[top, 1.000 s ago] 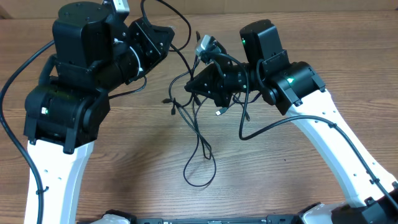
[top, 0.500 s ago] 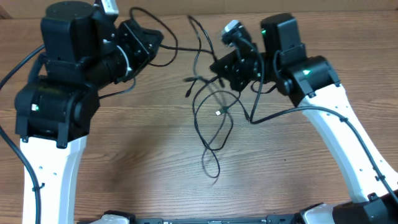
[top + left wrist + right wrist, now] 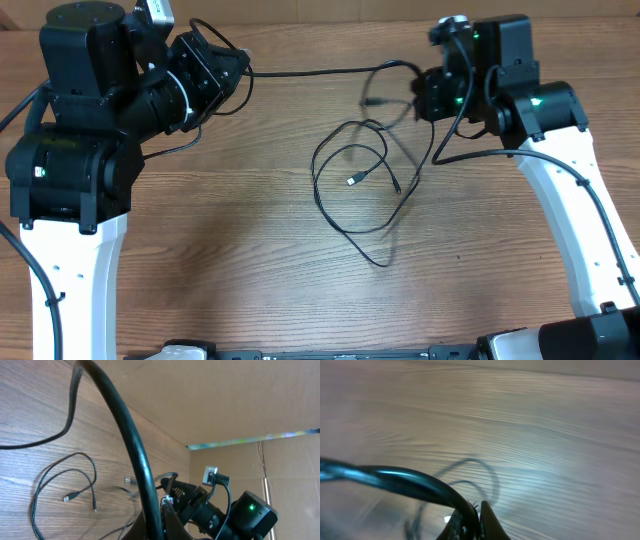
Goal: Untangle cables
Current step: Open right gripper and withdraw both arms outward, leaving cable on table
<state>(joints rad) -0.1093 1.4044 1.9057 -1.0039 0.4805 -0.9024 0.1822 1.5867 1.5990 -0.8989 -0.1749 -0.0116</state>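
while both jaws clench the cables [image 3: 310,72], one strand stretches left to right between them.

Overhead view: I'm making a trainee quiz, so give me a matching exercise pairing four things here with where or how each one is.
1. black left end effector
2. black right end effector
3. small silver-tipped plug
4. thin black cable strand

A. lying on the brown wooden table, inside a cable loop
B. top right, shut on cable
C. running between both end effectors
D. top left, shut on cable

Pairs: 1-D, 2-B, 3-A, 4-C.
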